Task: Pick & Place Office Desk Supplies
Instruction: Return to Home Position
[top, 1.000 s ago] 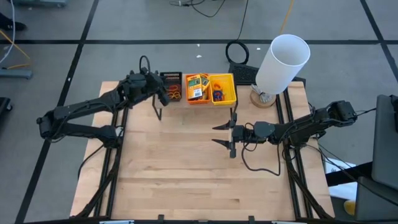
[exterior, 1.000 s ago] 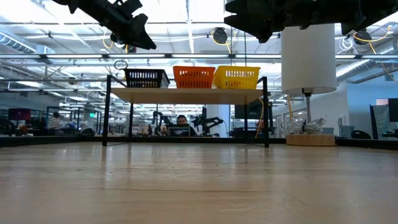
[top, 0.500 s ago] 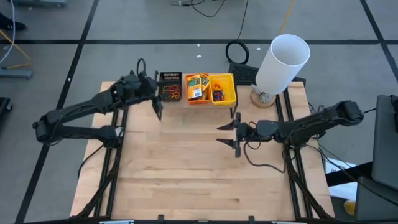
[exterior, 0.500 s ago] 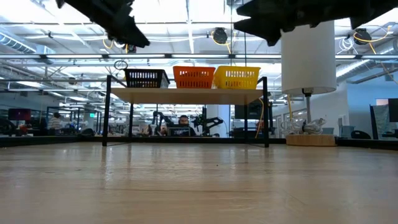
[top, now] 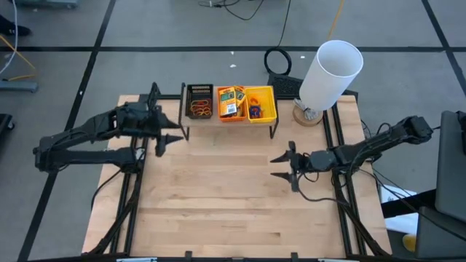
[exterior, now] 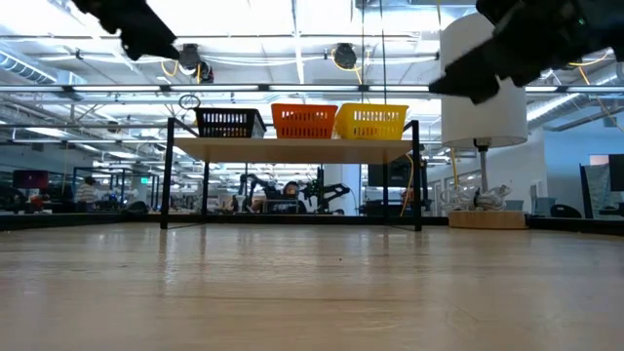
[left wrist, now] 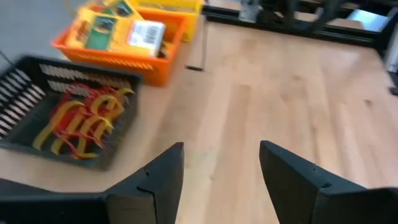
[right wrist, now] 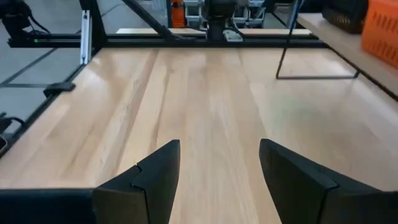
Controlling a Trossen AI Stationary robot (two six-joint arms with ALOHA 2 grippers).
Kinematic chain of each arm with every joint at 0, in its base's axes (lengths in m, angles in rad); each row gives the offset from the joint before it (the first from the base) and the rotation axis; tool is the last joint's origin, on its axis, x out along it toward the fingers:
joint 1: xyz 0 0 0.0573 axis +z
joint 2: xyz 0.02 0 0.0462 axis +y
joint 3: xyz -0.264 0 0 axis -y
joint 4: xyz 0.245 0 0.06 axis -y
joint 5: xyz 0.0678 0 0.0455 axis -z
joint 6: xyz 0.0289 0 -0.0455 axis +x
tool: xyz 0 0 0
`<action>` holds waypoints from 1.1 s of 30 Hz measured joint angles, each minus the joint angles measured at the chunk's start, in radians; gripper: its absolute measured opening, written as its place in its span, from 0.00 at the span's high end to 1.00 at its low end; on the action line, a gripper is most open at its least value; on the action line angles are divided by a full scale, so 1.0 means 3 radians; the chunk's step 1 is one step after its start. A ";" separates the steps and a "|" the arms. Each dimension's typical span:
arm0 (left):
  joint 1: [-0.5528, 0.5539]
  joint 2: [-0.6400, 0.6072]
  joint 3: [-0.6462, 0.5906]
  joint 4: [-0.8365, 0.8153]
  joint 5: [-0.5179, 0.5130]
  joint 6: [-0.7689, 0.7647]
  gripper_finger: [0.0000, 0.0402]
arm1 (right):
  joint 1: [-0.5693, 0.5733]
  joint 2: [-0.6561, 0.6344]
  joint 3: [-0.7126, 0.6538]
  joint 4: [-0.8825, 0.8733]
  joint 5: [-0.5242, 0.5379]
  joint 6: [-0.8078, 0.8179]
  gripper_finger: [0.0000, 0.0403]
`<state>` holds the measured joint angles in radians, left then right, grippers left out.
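above the table (top: 218, 211), left gripper (top: 172, 132) and right gripper (top: 277, 167) are held open, empty. homing is judged underway; retraction is needed.

Right gripper (right wrist: 219, 146), its two dark fingers parted, is hovering over a bare wooden tabletop (right wrist: 205, 93), with a black shelf frame (right wrist: 317, 77) and an orange bin (right wrist: 382, 25) showing beyond.

Wooden table (top: 218, 207), low shelf (exterior: 292, 149) at its back, carrying black bin (top: 199, 88), orange bin (top: 231, 119), yellow bin (top: 263, 118)

Rubber bands (top: 201, 109) in bin (top: 200, 87) on shelf (exterior: 292, 149)
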<state>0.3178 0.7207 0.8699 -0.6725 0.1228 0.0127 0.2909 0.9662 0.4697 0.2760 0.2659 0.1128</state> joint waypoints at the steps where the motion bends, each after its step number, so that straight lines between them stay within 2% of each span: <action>1: -0.0063 -0.0047 -0.0025 -0.0029 -0.0010 -0.0042 0.50 | 0.0008 -0.0050 -0.0070 0.0007 0.0002 0.0012 0.48; 5: -0.0326 -0.0262 -0.0194 -0.0032 -0.0064 -0.0217 0.48 | 0.0018 -0.0328 -0.0317 0.0035 -0.0013 0.0006 0.48; 9: -0.0600 -0.0535 -0.0572 0.0205 -0.0115 -0.0445 0.48 | 0.0019 -0.0644 -0.0574 0.0120 -0.0020 0.0075 0.48; 14: -0.0932 -0.0819 -0.1148 0.0758 -0.0166 -0.0697 0.48 | 0.0019 -0.0816 -0.1070 0.0934 -0.0290 0.0252 0.48; 19: -0.1270 -0.0906 -0.1652 0.1207 -0.0540 -0.0868 0.49 | 0.0018 -0.0796 -0.1469 0.1415 -0.0362 0.0520 0.48; 24: -0.1575 -0.0902 -0.2009 0.1641 -0.0764 -0.0919 0.50 | 0.0018 -0.0782 -0.1501 0.1355 -0.0362 0.0525 0.48; 29: -0.1797 -0.0900 -0.2238 0.2044 -0.0840 -0.0782 0.50 | 0.0018 -0.0793 -0.1504 0.1457 -0.0368 0.0429 0.48; 33: -0.1913 -0.0901 -0.2307 0.2072 -0.0943 -0.0738 0.50 | 0.0018 -0.0796 -0.1508 0.1467 -0.0368 0.0429 0.48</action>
<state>-0.2562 0.4503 0.1777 -0.0509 -0.1601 -0.2088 0.2962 0.7274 0.0174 0.7161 0.1555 0.2417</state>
